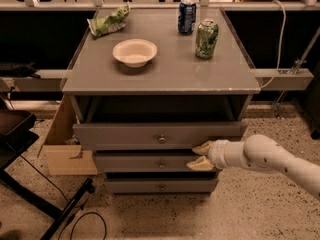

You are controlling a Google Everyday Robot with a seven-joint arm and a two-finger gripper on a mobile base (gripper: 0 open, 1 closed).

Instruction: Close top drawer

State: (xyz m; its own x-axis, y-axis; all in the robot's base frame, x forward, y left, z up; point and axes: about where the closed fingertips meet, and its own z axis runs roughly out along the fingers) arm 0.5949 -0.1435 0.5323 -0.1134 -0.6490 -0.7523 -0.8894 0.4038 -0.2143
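The top drawer (pixel 125 135) is a wide grey drawer with a small round metal knob (pixel 161 139) at centre. It stands pulled out a little from the grey cabinet, with a dark gap above it under the tabletop. My gripper (pixel 199 155) is at the drawer front's lower right part, its tan fingers (pixel 202 148) spread apart, the upper one against the front's lower edge. The white arm comes in from the right. Nothing is between the fingers.
Two narrower grey drawer fronts (pixel 145 162) sit below. On the tabletop (pixel 160 69) are a white bowl (pixel 134 52), a green chip bag (pixel 108 22), a blue can (pixel 186 16) and a green can (pixel 206 38). A cardboard box (pixel 65 144) and a dark stand leg (pixel 65 209) lie at the left.
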